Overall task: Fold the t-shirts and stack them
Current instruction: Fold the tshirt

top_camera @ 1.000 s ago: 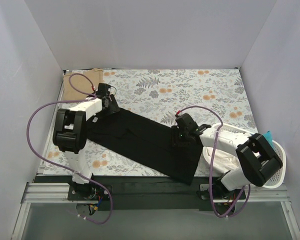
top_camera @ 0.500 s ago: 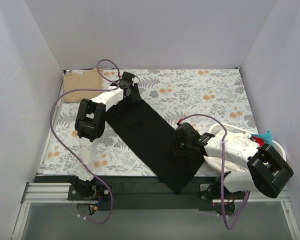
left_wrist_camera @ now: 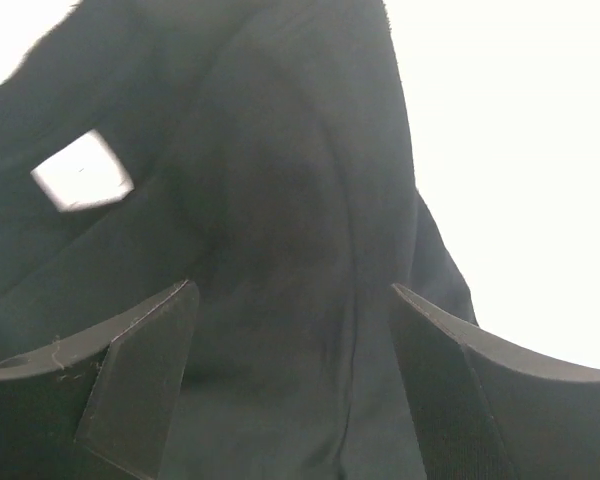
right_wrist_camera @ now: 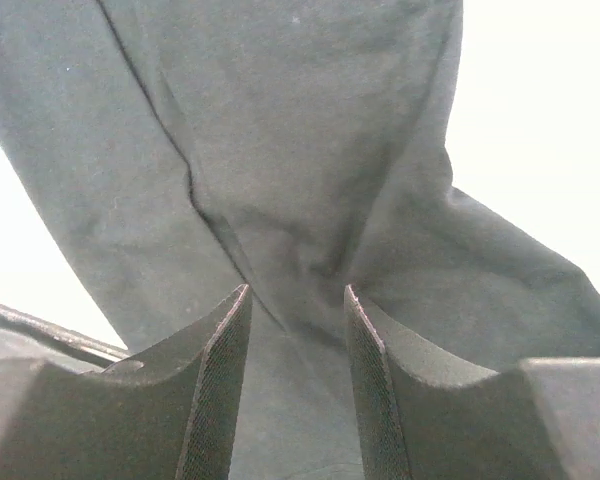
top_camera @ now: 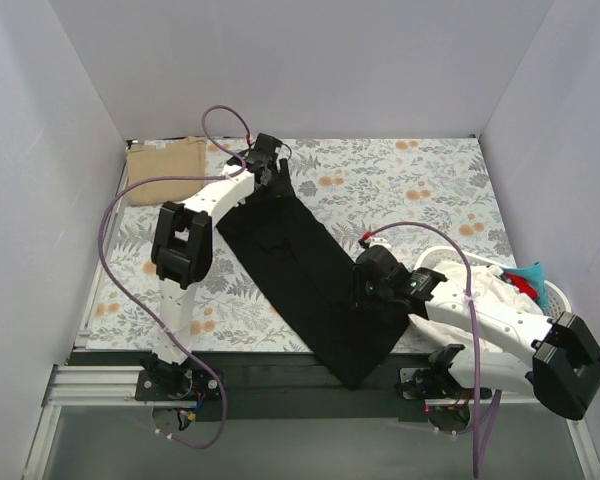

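Left hand (top_camera: 269,172) grips soft black t-shirt (top_camera: 300,270) | right hand (right_wrist_camera: 296,300) pinches its creased fold

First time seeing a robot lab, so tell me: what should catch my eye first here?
A black shirt stretches slantwise across the flowered cloth, gripped by the left hand at its far end and the right hand nearer the front. A tan shirt sits in the far left corner, a white basket of clothes at the right.
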Motion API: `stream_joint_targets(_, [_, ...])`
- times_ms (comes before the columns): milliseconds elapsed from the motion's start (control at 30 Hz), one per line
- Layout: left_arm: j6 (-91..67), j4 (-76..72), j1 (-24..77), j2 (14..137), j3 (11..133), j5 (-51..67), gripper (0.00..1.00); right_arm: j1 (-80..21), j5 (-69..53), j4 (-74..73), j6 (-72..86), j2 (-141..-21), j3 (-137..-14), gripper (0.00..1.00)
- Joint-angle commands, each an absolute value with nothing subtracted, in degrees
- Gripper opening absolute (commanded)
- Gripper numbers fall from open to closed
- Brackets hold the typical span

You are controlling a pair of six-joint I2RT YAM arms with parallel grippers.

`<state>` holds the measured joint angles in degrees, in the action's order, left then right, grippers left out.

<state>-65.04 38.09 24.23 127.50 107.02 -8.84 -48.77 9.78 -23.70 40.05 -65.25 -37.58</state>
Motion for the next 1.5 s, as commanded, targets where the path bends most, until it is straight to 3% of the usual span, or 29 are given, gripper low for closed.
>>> stream_joint_targets(0, [-67.1, 41.4, 23.8, 115.5, 102.0, -12.7, 0.76, -49.0, 12.7, -24.6, 38.9, -63.1, -35.3, 0.49])
stream_joint_targets(233, [-71.2, 33.2, 23.5, 109.4, 82.0, -6.9, 0.76, -49.0, 10.9, -22.5, 39.1, -61.1, -31.6, 0.49])
stream_joint_targets(667, [-71.5, 33.0, 21.4, 119.9, 83.8, -6.5, 0.75, -50.6, 6.2, -19.2, 43.5, -62.2, -26.5, 0.49])
stream_joint_targets(1067, [-62.6, 34.1, 21.3, 134.3, 102.0, -4.0, 0.74, -54.8, 5.0, -17.3, 46.4, -65.2, -27.2, 0.49])
stream_joint_targets(1467, [-55.9, 34.5, 21.0, 147.7, 122.7, -1.4, 0.74, -55.6, 5.1, -16.4, 45.1, -74.0, -36.1, 0.49])
